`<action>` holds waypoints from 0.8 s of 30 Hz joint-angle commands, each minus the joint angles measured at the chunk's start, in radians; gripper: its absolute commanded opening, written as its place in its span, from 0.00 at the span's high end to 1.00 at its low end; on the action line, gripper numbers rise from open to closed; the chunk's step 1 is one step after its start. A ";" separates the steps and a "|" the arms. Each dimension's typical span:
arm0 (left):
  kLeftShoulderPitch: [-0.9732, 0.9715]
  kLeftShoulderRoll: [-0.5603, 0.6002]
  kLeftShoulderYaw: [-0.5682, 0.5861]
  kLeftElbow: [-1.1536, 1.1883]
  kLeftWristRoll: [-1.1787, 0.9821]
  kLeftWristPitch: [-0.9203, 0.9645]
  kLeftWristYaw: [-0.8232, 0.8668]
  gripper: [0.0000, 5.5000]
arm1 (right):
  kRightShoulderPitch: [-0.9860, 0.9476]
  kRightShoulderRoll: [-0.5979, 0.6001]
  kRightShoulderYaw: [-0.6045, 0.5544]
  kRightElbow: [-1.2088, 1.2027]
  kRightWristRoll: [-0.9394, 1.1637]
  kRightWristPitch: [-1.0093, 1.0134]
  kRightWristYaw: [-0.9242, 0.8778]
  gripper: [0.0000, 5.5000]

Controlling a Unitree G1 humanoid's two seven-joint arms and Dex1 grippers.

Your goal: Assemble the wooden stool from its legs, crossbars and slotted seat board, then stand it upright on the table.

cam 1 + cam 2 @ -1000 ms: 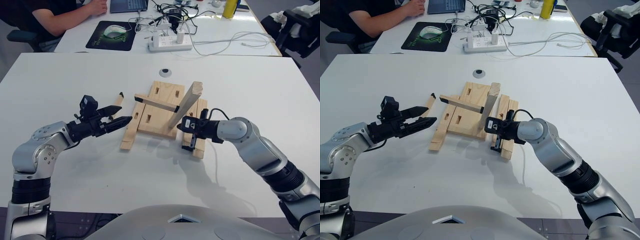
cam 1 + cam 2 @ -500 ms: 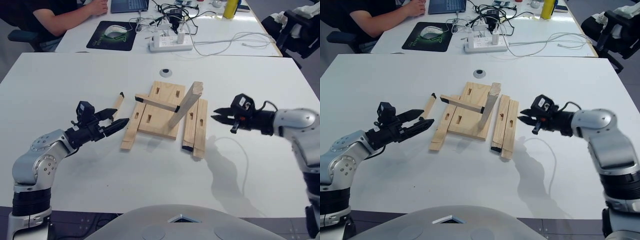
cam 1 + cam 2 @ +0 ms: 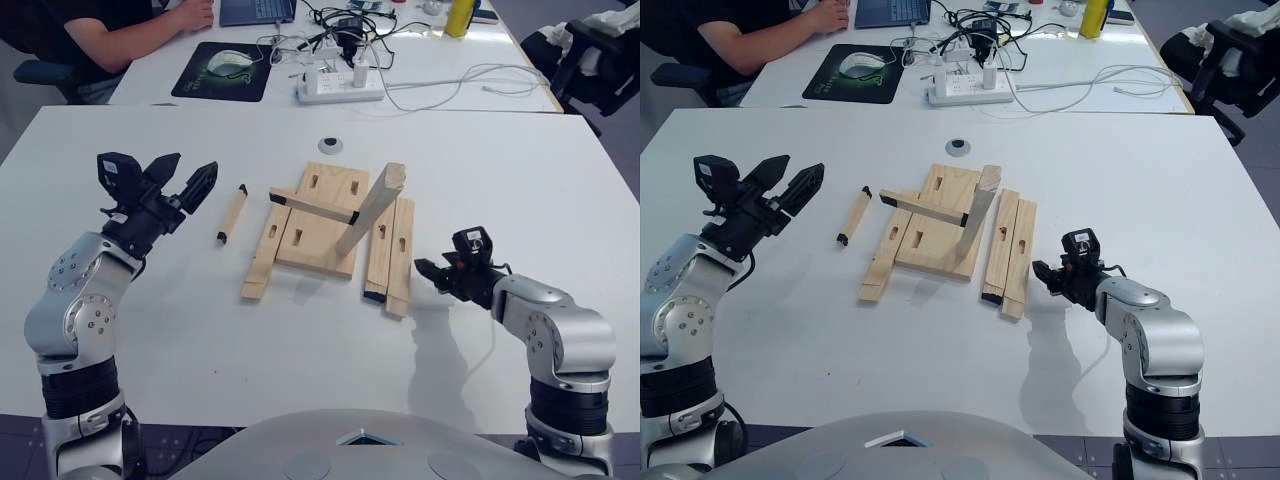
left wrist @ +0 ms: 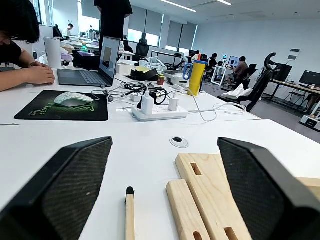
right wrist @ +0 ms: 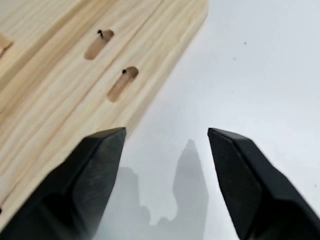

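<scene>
The slotted seat board (image 3: pixel 320 215) lies flat mid-table. On it a leg (image 3: pixel 372 208) leans up at a tilt, with a crossbar (image 3: pixel 313 206) sticking out of it to the left. Two slotted pieces (image 3: pixel 392 255) lie side by side along the board's right edge, another leg (image 3: pixel 262 255) along its left. A short dowel (image 3: pixel 231 213) lies apart, further left. My left gripper (image 3: pixel 180 180) hangs open above the table, left of the dowel (image 4: pixel 130 215), holding nothing. My right gripper (image 3: pixel 428 272) sits low, just right of the slotted pieces (image 5: pixel 75 85), open and empty.
A round cable grommet (image 3: pixel 330 145) is set in the table behind the board. A second desk beyond holds a power strip (image 3: pixel 338 88), cables and a mouse pad (image 3: pixel 223 70). Bare white tabletop (image 3: pixel 300 350) stretches in front of the pieces.
My left gripper drew back from the left leg, rose to the left and opened wider. My right gripper left the slotted pieces, swung right, then settled low beside them.
</scene>
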 commanded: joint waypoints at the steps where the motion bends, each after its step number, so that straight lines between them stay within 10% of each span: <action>1: 0.021 -0.011 0.006 -0.020 -0.010 0.010 0.019 0.29 | -0.052 0.026 -0.047 -0.003 0.046 0.098 0.001 0.29; 8: 0.005 -0.026 -0.007 0.011 -0.023 -0.002 0.008 0.29 | -0.086 0.067 -0.053 0.001 0.090 0.176 -0.001 0.09; 24: 0.012 -0.026 -0.010 0.013 -0.020 -0.008 -0.001 0.29 | -0.068 -0.161 0.193 -0.008 0.057 0.045 0.002 0.09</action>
